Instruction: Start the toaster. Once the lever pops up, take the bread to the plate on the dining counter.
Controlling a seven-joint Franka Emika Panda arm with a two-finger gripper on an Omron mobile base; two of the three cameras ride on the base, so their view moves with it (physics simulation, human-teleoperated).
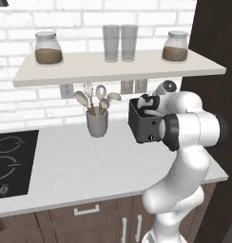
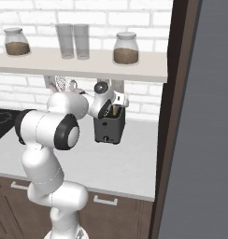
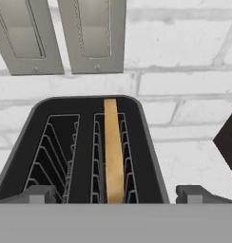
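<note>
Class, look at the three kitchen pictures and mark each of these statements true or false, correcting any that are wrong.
1. The bread stands in the right-hand slot of the toaster, as the hand view shows it. True.
2. The hand is gripping the bread. False: its fingertips sit wide apart near the toaster's rim, with nothing between them.
3. Two empty glasses stand on the shelf between two jars. True.
4. The toaster stands on the black hob. False: it stands on the pale worktop, well away from the hob.
5. The cup of utensils lies tipped over. False: it stands upright.
</note>
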